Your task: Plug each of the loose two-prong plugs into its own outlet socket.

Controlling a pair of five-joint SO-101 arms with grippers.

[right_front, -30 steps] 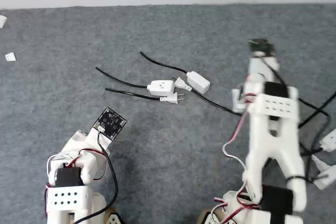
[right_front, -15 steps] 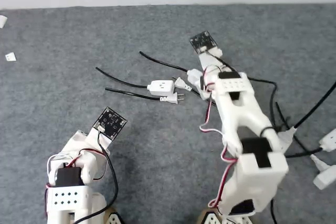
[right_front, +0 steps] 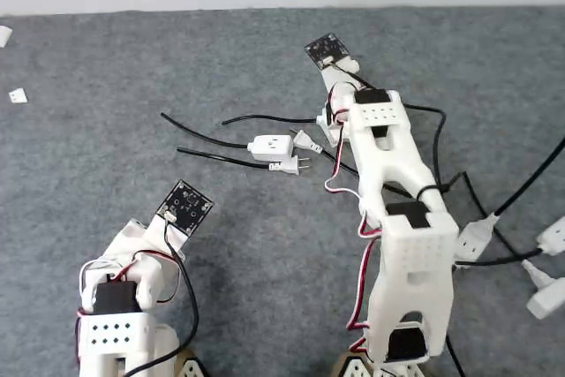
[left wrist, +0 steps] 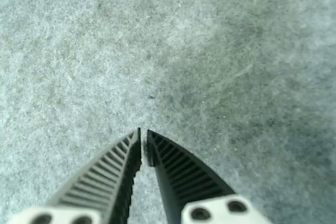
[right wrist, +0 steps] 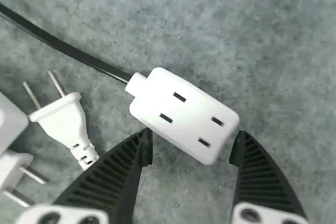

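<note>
We see the socket (right wrist: pixel 184 114) between our wide-open right jaws, ungripped, a plug (right wrist: pixel 62 121) just beside; our left jaws, nearly closed, hold nothing above the table (left wrist: pixel 236 51).

White outlet socket (right wrist: pixel 184 115), white plug (right wrist: pixel 60 121) and black cord (right wrist: pixel 79 51) on speckled grey carpet (right wrist: pixel 262 35); black ridged fingers (right wrist: pixel 105 182).
</note>
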